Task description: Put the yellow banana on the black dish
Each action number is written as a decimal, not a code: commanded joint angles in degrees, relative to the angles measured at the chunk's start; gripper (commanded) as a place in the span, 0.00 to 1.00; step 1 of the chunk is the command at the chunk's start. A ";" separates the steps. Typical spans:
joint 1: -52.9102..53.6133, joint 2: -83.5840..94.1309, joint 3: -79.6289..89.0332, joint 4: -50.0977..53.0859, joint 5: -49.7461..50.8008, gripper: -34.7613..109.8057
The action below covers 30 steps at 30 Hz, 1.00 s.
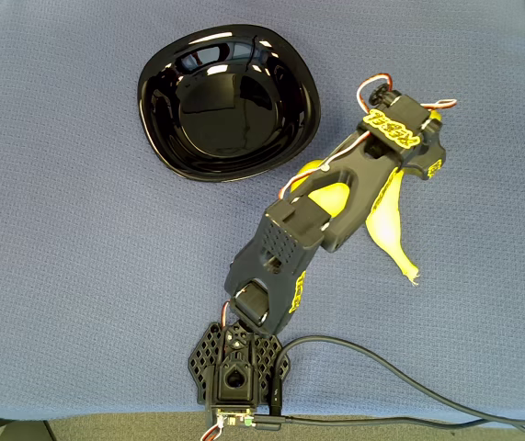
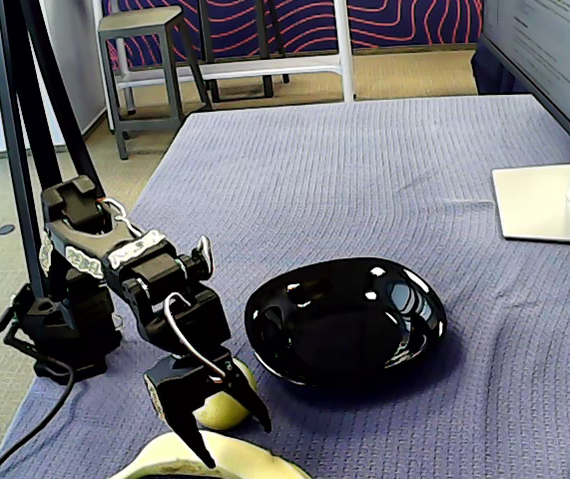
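The yellow banana lies on the blue cloth to the right of the arm in the overhead view, its thin stem end pointing down-right. In the fixed view the banana shows at the bottom edge. My gripper hangs over the banana's far end, which the arm partly hides. In the fixed view my gripper points down and is open, with one fingertip at the banana's top. The black dish sits apart at the upper left, with nothing in it; in the fixed view the dish lies right of the gripper.
A small round yellow-green fruit rests beside the gripper, under the arm in the overhead view. A monitor foot stands at the far right. The arm's base and a cable sit at the table's near edge.
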 commanded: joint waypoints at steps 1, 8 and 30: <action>-0.79 0.26 2.11 -3.34 -37.88 0.43; -0.88 0.70 4.48 -2.90 -36.30 0.43; 0.53 -3.52 6.15 -9.58 -33.84 0.41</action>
